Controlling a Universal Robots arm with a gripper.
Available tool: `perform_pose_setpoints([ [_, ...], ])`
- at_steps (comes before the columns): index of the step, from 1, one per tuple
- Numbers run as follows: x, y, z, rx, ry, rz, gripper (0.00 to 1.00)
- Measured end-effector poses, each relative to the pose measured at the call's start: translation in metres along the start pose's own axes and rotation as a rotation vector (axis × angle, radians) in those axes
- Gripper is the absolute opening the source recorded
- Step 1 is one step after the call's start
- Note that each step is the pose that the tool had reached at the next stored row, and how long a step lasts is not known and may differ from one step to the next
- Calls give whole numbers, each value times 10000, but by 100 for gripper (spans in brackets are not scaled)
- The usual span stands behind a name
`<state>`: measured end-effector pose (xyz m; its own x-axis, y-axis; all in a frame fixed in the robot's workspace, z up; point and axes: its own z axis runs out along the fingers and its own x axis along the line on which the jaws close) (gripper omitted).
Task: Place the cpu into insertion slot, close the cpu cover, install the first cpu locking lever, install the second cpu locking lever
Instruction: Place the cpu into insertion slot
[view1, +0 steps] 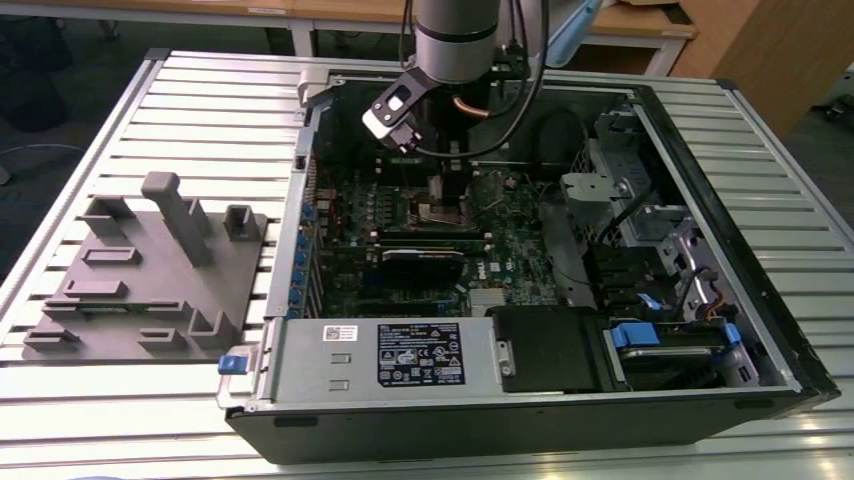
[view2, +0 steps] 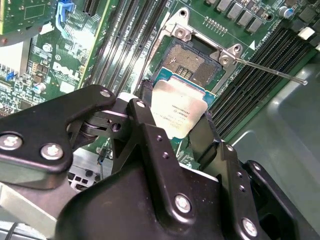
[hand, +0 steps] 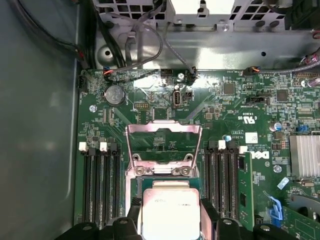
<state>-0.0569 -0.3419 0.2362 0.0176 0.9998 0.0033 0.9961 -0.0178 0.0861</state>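
Note:
My gripper (view2: 175, 114) is shut on the cpu (view2: 178, 111), a flat square chip with a dull silver top, its edges pinched between the two black fingers (view2: 142, 112). The chip hangs tilted just over the insertion slot (view2: 192, 62), whose gold contact field lies bare. In the first wrist view the cpu (hand: 170, 212) sits between the fingertips of the gripper (hand: 170, 220), and the cpu cover (hand: 162, 127) stands swung up open beyond it. A thin locking lever (view2: 270, 71) sticks out to one side. In the exterior view the gripper (view1: 447, 185) reaches down into the case.
The open computer case (view1: 747, 330) lies on a slatted table. Black memory slots (hand: 97, 185) flank the socket on both sides. A black card (view1: 424, 255) and the power supply (view1: 400, 355) lie nearer the front. A grey fixture (view1: 147, 270) stands at the exterior view's left.

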Motion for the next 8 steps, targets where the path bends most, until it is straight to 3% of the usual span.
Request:
perform_pose_setpoints([
  [8,2,-26,33,-1,0,1,54],
])
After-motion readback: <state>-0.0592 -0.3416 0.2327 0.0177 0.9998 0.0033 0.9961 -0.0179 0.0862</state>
